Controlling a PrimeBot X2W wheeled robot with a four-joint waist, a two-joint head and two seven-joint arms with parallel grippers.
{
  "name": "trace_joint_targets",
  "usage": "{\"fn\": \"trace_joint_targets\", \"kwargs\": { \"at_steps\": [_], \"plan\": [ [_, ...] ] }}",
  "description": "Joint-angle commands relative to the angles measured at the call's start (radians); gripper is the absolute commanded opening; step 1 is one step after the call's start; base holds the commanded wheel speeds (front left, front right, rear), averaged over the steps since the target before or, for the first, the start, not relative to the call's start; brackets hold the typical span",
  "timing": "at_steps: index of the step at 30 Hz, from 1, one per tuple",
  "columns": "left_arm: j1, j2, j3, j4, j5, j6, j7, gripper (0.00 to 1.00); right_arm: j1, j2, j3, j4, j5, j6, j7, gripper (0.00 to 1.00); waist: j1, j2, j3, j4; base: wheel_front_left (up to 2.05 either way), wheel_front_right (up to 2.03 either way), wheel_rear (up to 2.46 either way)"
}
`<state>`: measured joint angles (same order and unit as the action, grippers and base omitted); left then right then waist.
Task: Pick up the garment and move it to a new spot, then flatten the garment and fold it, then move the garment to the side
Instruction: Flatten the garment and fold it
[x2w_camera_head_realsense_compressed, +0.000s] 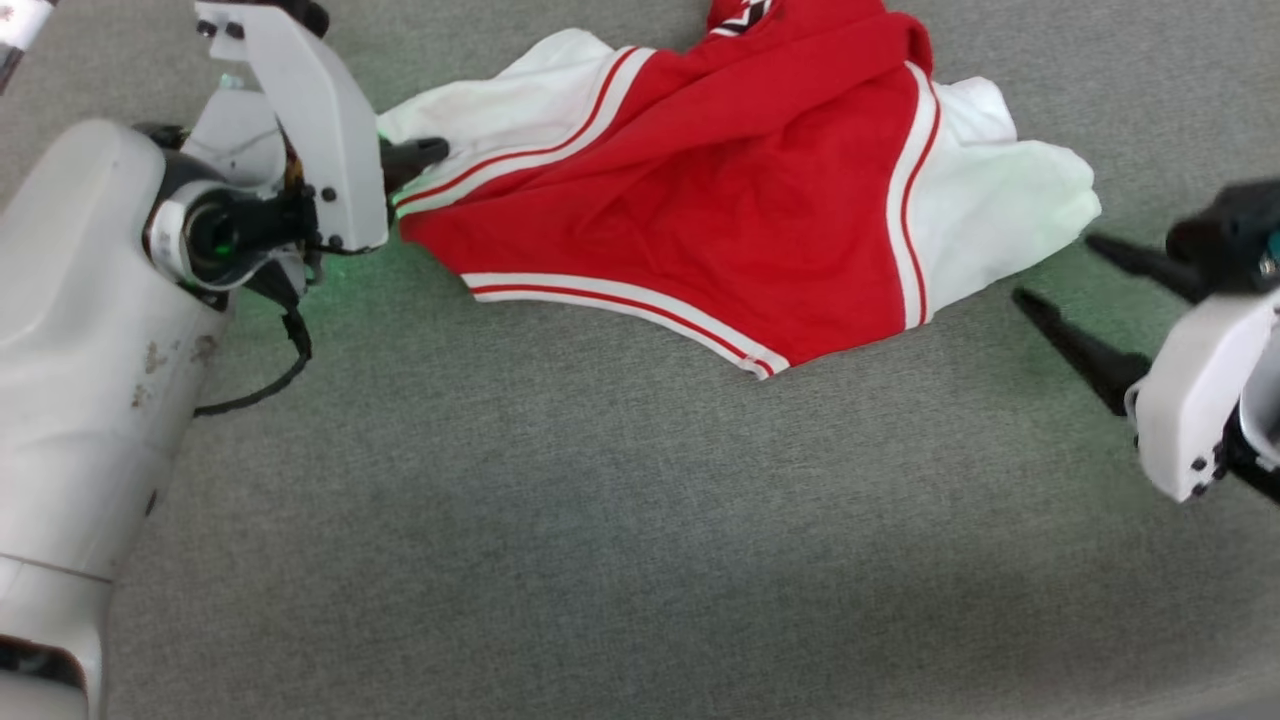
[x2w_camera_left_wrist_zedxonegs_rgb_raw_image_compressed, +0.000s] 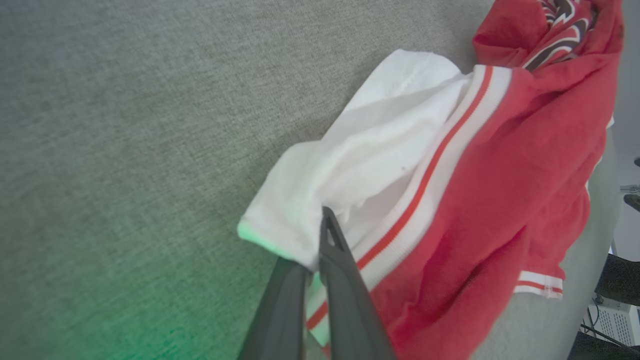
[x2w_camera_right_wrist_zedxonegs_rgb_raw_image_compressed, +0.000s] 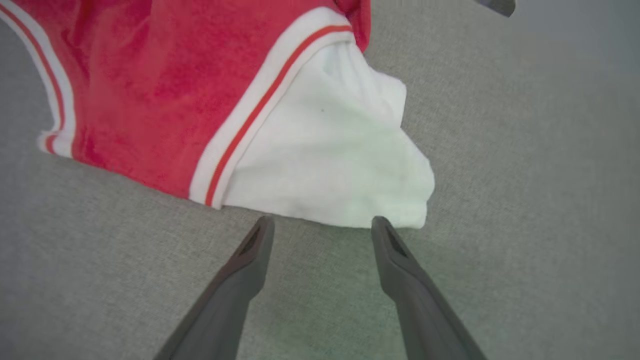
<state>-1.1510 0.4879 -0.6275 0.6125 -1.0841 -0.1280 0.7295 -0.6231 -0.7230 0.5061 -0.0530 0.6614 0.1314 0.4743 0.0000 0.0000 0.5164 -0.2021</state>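
Observation:
The garment (x2w_camera_head_realsense_compressed: 720, 200) lies crumpled on the grey surface at the top middle of the head view, a red body with white sleeves and striped trim. My left gripper (x2w_camera_head_realsense_compressed: 418, 156) is shut on the edge of its left white sleeve. In the left wrist view, the gripper (x2w_camera_left_wrist_zedxonegs_rgb_raw_image_compressed: 320, 235) has one finger on top of the white cloth of the garment (x2w_camera_left_wrist_zedxonegs_rgb_raw_image_compressed: 500, 200) and the other under it. My right gripper (x2w_camera_head_realsense_compressed: 1055, 268) is open just short of the right white sleeve. In the right wrist view, the gripper (x2w_camera_right_wrist_zedxonegs_rgb_raw_image_compressed: 322, 220) has its fingertips at the sleeve's hem of the garment (x2w_camera_right_wrist_zedxonegs_rgb_raw_image_compressed: 150, 75), with nothing between them.
A grey cloth-covered table (x2w_camera_head_realsense_compressed: 600, 520) spreads wide in front of the garment. My pale left forearm (x2w_camera_head_realsense_compressed: 80, 300) crosses the left side. The table's far edge (x2w_camera_left_wrist_zedxonegs_rgb_raw_image_compressed: 607, 165) shows in the left wrist view, with floor and dark equipment (x2w_camera_left_wrist_zedxonegs_rgb_raw_image_compressed: 620, 280) beyond it.

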Motion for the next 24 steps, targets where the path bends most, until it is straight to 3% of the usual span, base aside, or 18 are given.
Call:
{"fn": "trace_joint_targets", "kwargs": {
  "at_steps": [1, 7, 17, 18, 20, 21, 24],
  "plan": [
    [-0.010, -0.006, -0.010, -0.002, -0.011, -0.004, -0.004, 0.00, -0.037, -0.012, 0.043, -0.013, -0.004, -0.001, 0.026, 1.00, 0.0000, 0.0000, 0.010, 0.011, 0.00, 0.00, 0.00],
    [-0.029, -0.012, -0.038, -0.019, -0.032, -0.004, -0.017, 0.00, -0.206, -0.096, 0.253, 0.021, 0.029, -0.001, 0.073, 1.00, 0.0000, 0.0000, 0.037, 0.036, 0.00, 0.00, 0.00],
    [-0.040, -0.013, -0.086, -0.031, -0.070, -0.002, -0.048, 0.00, -0.339, -0.116, 0.444, 0.190, 0.006, -0.002, -0.011, 1.00, 0.0000, 0.0000, 0.060, 0.062, 0.00, 0.00, 0.00],
    [-0.044, -0.015, -0.090, -0.033, -0.074, -0.002, -0.053, 0.00, -0.348, -0.117, 0.464, 0.200, 0.007, -0.002, -0.017, 0.96, 0.0000, 0.0000, 0.061, 0.063, 0.00, 0.00, 0.00],
    [-0.052, -0.020, -0.096, -0.037, -0.084, -0.002, -0.058, 0.00, -0.367, -0.119, 0.500, 0.215, 0.007, -0.002, -0.033, 0.25, 0.0000, 0.0000, 0.062, 0.066, 0.00, 0.00, 0.00],
    [-0.055, -0.023, -0.099, -0.039, -0.087, -0.002, -0.063, 0.00, -0.375, -0.116, 0.510, 0.224, 0.015, -0.002, -0.046, 0.00, 0.0000, 0.0000, 0.061, 0.068, 0.00, 0.00, 0.00],
    [-0.052, -0.023, -0.104, -0.046, -0.106, -0.002, -0.081, 0.00, -0.394, -0.113, 0.518, 0.253, 0.038, -0.003, -0.096, 0.00, 0.0000, 0.0000, 0.045, 0.073, 0.00, 0.00, 0.00]
  ]
}}
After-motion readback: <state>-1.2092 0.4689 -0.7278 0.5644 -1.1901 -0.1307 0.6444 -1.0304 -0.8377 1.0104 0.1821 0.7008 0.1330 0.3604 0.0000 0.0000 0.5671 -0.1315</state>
